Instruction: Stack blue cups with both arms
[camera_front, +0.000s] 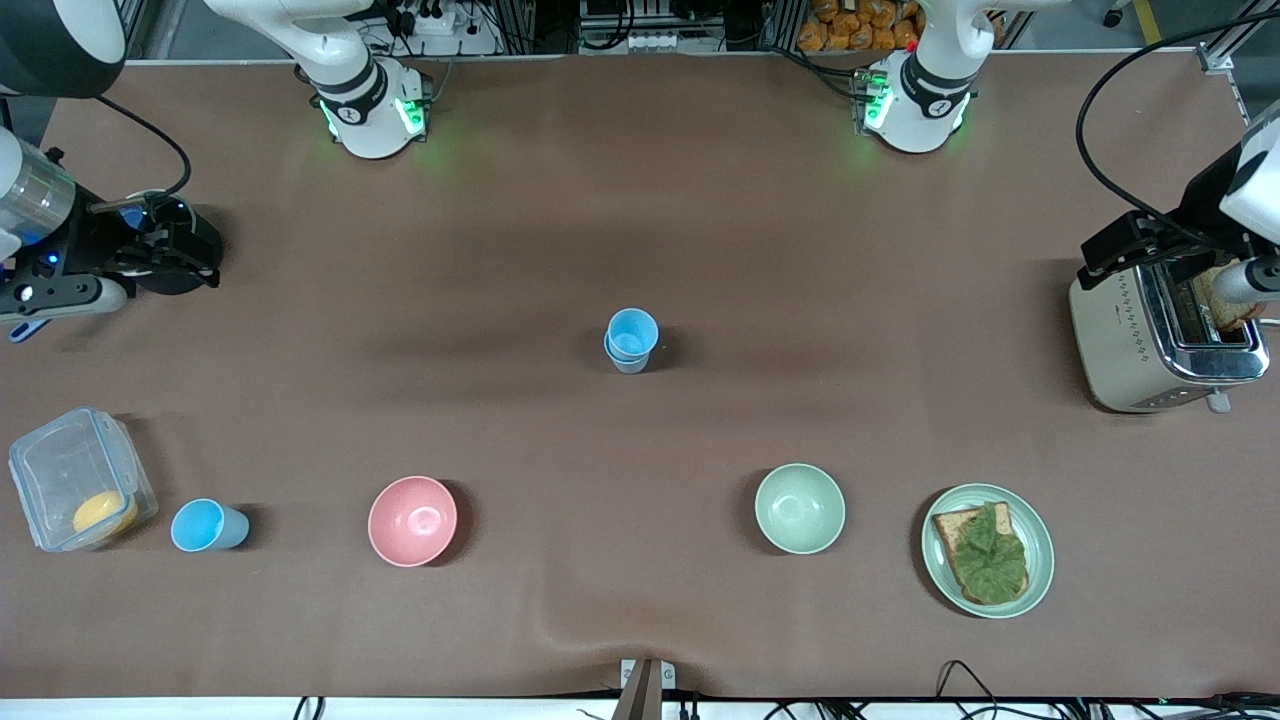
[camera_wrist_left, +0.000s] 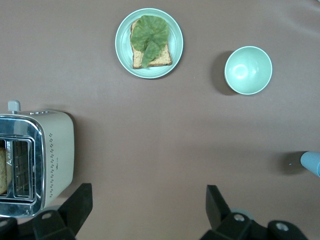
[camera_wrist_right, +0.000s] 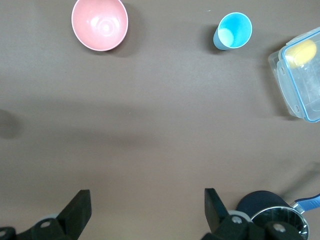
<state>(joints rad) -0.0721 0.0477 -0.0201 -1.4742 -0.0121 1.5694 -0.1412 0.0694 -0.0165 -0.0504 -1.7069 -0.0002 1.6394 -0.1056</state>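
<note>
Two blue cups (camera_front: 631, 340) stand nested as one stack in the middle of the table, the brighter one in the paler one; the edge of this stack shows in the left wrist view (camera_wrist_left: 312, 163). A third sky-blue cup (camera_front: 207, 525) (camera_wrist_right: 233, 31) stands alone near the front camera at the right arm's end, between a clear box and the pink bowl. My right gripper (camera_front: 165, 255) (camera_wrist_right: 147, 210) is open and empty, over the table's right-arm end. My left gripper (camera_front: 1140, 245) (camera_wrist_left: 148, 207) is open and empty, over the table beside the toaster.
A pink bowl (camera_front: 412, 520) (camera_wrist_right: 100, 24), a pale green bowl (camera_front: 799, 508) (camera_wrist_left: 248, 70) and a green plate (camera_front: 1040, 580) (camera_wrist_left: 122, 42) with toast and lettuce lie near the front camera. A toaster (camera_front: 1150, 340) (camera_wrist_left: 55, 155), a clear box (camera_front: 60, 470) (camera_wrist_right: 292, 95) and a black pot (camera_wrist_right: 265, 202) sit at the table's ends.
</note>
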